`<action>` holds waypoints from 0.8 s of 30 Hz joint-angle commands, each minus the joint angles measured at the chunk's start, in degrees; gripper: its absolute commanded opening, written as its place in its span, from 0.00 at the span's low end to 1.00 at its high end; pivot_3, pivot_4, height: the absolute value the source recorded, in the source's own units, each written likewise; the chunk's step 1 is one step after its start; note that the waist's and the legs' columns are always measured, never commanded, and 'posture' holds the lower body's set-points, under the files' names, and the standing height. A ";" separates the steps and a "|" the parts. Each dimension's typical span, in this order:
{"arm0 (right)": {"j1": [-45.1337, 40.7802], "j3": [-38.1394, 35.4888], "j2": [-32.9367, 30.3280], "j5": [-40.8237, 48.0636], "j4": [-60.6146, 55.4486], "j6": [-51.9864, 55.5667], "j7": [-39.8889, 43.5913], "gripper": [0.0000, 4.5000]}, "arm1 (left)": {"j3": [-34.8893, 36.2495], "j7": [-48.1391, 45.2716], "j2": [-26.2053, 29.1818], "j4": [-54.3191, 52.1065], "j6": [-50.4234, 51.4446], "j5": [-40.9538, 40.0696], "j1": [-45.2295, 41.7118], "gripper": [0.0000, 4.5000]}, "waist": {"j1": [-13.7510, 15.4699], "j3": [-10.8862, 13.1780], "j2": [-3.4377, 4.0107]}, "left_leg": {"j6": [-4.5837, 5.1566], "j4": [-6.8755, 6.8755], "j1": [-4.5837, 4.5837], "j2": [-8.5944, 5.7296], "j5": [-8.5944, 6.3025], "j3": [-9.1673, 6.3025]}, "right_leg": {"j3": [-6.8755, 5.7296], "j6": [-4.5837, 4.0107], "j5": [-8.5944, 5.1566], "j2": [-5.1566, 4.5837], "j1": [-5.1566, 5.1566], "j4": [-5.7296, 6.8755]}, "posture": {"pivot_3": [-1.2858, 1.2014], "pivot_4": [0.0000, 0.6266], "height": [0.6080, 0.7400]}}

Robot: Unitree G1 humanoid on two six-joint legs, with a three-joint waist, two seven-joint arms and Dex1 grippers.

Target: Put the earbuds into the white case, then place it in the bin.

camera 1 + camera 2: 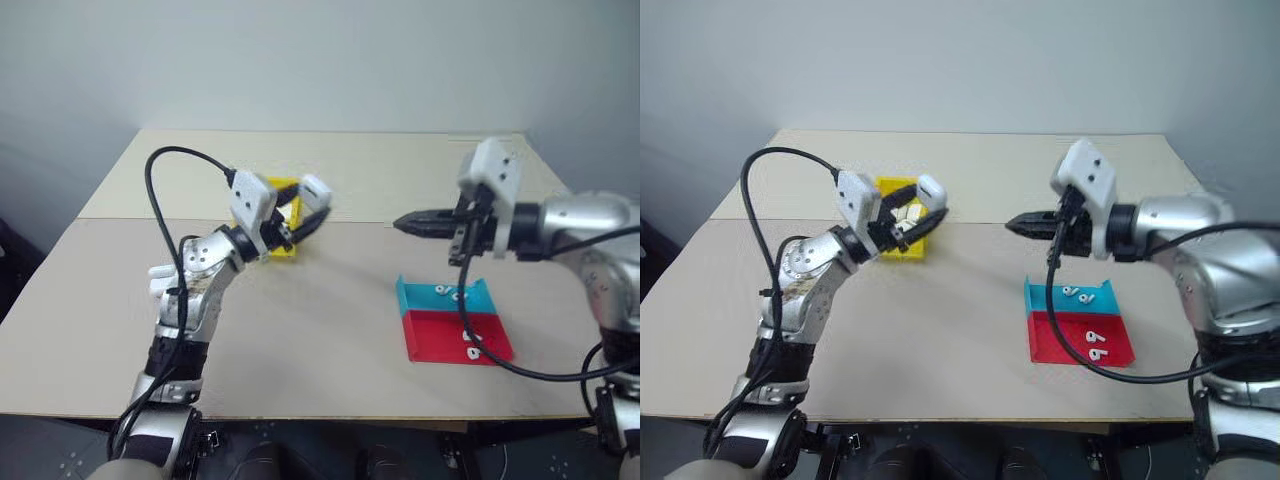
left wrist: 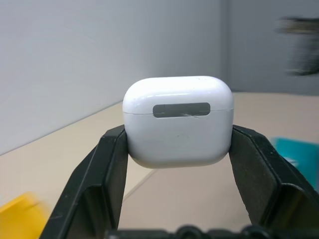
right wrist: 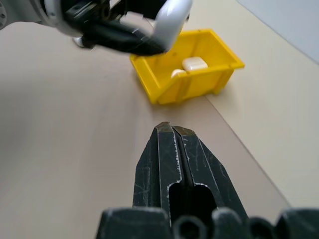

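Note:
My left gripper (image 1: pixel 308 208) is shut on the white case (image 2: pixel 178 121), which it holds by its sides with the lid closed. It holds the case in the air just in front of the yellow bin (image 3: pixel 199 82). The case also appears in the right wrist view (image 3: pixel 172 17). My right gripper (image 1: pixel 405 224) is shut and holds nothing. It points left over the middle of the table, above and behind the trays. Tiny white earbuds lie on the trays, two on the teal one (image 1: pixel 1072 292) and two on the red one (image 1: pixel 1092 338).
Other white cases (image 3: pixel 194 63) lie inside the bin. A flat teal tray (image 1: pixel 415 297) and a flat red tray (image 1: pixel 440 340) adjoin each other near the table's front right. A black cable hangs from each wrist.

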 commanded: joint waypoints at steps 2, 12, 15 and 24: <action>1.49 -2.22 2.98 1.61 -6.64 1.27 -5.86 0.00 | 0.33 15.21 -1.76 11.90 -3.07 9.12 -7.77 0.62 | -0.14 0.00 0.00 | 0.00 -0.05 -0.06 -0.01 0.00 0.02 | 0.01 0.00 0.00 0.00 -0.06 -0.03 | 0.52 0.24 1.00; 3.21 -3.30 2.67 3.92 -9.00 1.90 -8.25 0.00 | -0.79 27.28 -3.96 26.74 -0.76 16.20 -13.40 0.78 | -0.24 0.01 -0.01 | 0.00 -0.04 -0.19 -0.05 0.00 0.03 | -0.05 0.05 0.02 -0.03 -0.13 -0.09 | 0.52 0.24 1.00; 3.63 -3.71 2.34 4.70 -9.36 2.06 -8.47 0.00 | -0.83 27.30 -3.58 26.33 3.54 16.53 -13.06 0.95 | -0.27 0.01 -0.01 | 0.00 -0.04 -0.19 -0.05 0.00 0.02 | -0.05 0.05 0.02 -0.03 -0.12 -0.09 | 0.52 0.24 1.00; 5.22 -3.20 1.69 4.13 -6.95 -1.97 -6.73 0.00 | 1.73 19.97 0.43 6.97 5.85 12.01 -3.90 1.00 | -0.47 0.01 -0.01 | -0.04 -0.04 -0.19 -0.04 0.03 0.03 | -0.05 0.05 0.02 -0.04 -0.13 -0.09 | 0.52 0.24 1.00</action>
